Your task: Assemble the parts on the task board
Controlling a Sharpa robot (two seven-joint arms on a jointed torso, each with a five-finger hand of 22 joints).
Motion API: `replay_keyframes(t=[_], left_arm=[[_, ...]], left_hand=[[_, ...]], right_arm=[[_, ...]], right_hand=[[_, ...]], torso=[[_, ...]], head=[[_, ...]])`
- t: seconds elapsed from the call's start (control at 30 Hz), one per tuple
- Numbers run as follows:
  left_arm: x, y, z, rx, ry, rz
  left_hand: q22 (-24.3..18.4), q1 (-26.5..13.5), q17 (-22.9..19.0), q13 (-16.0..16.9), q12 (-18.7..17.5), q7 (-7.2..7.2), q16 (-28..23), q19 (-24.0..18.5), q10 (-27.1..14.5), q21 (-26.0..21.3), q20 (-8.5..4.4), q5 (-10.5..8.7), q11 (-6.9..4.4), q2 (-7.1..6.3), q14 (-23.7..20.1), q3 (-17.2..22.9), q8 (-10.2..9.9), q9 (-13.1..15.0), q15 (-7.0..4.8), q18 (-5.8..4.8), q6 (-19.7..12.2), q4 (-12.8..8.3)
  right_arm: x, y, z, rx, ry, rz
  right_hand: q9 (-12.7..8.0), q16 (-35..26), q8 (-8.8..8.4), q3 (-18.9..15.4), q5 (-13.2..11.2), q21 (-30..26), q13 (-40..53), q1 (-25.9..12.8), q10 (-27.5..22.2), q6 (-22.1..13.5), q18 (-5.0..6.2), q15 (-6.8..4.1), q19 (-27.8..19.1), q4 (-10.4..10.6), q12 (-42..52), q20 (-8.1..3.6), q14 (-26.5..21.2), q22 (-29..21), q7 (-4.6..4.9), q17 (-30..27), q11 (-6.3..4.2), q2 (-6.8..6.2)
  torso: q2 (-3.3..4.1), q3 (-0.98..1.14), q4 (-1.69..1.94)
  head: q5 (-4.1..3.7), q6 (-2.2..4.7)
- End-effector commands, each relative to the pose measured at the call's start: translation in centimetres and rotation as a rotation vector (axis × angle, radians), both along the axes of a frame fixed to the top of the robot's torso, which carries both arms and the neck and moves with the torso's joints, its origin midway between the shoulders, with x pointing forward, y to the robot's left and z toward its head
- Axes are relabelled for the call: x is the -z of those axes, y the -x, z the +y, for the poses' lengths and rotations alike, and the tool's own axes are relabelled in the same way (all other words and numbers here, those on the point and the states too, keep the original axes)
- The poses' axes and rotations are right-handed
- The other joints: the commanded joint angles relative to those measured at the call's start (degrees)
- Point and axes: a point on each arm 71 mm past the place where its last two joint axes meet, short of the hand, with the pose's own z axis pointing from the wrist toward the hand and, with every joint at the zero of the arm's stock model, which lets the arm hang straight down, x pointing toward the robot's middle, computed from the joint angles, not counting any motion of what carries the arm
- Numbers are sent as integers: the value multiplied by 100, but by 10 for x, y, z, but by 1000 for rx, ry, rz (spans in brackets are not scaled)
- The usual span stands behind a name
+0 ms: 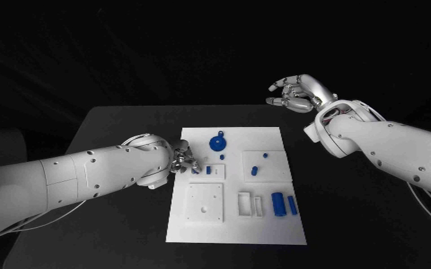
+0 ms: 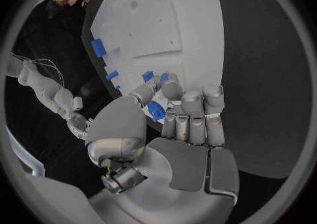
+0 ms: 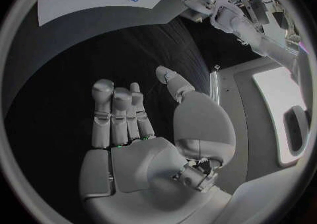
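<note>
No readable text anywhere in these views.

You will find no lettering, label, brand mark, number or sign that can be made out on the white task board, on the blue parts that lie on it, or on the black table. The white arm shells and the silver left hand and right hand carry no legible print either; any marks there are too small to read.

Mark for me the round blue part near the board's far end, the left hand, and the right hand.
round blue part (image 1: 218, 142), head view, on its disc.
left hand (image 1: 186, 161), head view, on the fingers.
right hand (image 1: 294, 93), head view, on the back of the hand.
</note>
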Motion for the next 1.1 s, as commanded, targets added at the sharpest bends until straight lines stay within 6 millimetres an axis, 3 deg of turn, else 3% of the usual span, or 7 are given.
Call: replay_keyframes(t=[0.03,0.97,1.1], left_arm=[[2,1,-1,16,-21,-3],[7,2,2,38,-72,37],[7,2,0,38,-68,32]], left_hand=[[9,17,6,6,38,-136,32,20,204,22,-559,28,-199,30,158,64,671,6,-206,95,183,-33],[13,2,7,8,47,-138,38,13,200,25,-557,5,-202,34,153,68,713,-8,-203,95,162,-30],[15,-25,3,9,52,-133,38,5,193,25,-556,-83,-195,24,141,62,749,-30,-202,96,129,-14]], right_arm=[[1,1,2,-14,5,6],[3,1,1,-14,6,10],[3,1,1,-14,5,10]], right_hand=[[7,11,21,-3,21,-22,-9,29,0,-96,461,26,7,46,30,-23,17,83,153,-9,-6,20],[9,13,24,-6,25,-23,-12,29,0,-96,461,26,9,49,33,-24,18,84,152,-9,-6,23],[9,13,24,-6,26,-23,-12,29,0,-96,461,26,9,49,33,-24,18,84,152,-9,-6,23]], torso=[[-1,4,2],[-1,2,4],[-3,3,2]], head=[[-2,-8],[-9,-15],[-6,-7]])
